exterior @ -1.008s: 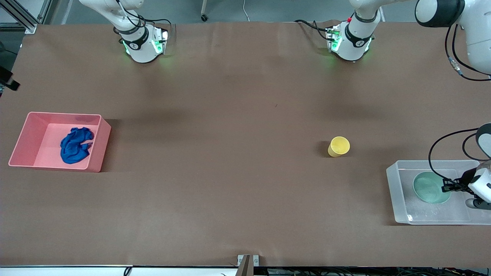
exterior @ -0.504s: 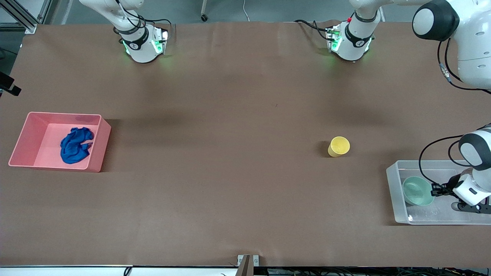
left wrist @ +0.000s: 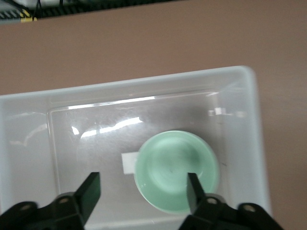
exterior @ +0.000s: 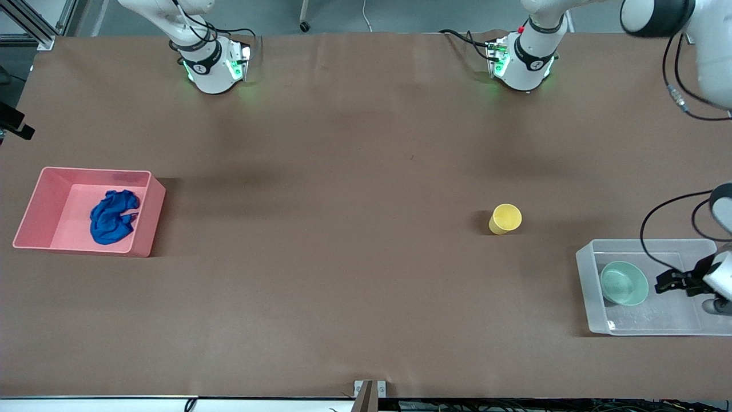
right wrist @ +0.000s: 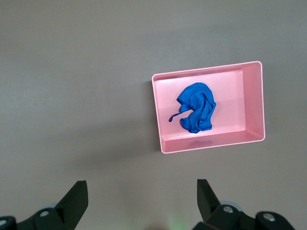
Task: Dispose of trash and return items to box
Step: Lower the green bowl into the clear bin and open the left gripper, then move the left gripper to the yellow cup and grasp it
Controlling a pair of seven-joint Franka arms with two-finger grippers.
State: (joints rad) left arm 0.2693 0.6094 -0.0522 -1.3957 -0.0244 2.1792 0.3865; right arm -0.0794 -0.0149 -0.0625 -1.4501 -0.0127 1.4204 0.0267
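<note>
The mint-green bowl (exterior: 624, 283) sits upright in the clear box (exterior: 589, 297), toward the right arm's end of it. It also shows in the left wrist view (left wrist: 176, 170), partly covering the white sticker (left wrist: 127, 164) on the floor of the box (left wrist: 29, 143). My left gripper (exterior: 666, 281) is open and empty over the box beside the bowl, its own view (left wrist: 142, 184) showing the jaws wide apart. The yellow cup (exterior: 505, 218) stands on the table outside the box. The blue trash (exterior: 111, 216) lies in the pink bin (exterior: 146, 220). My right gripper (right wrist: 141, 189) is open and empty, high over the table.
The pink bin (right wrist: 160, 115) with the blue trash (right wrist: 196, 106) stands at the right arm's end of the table. The clear box lies at the left arm's end, near that table edge. Both arm bases (exterior: 209, 66) stand along the table's edge farthest from the front camera.
The left gripper moved the bowl along the box floor toward the right arm's end, let go of it and drew back. The cup and the bin have not moved.
</note>
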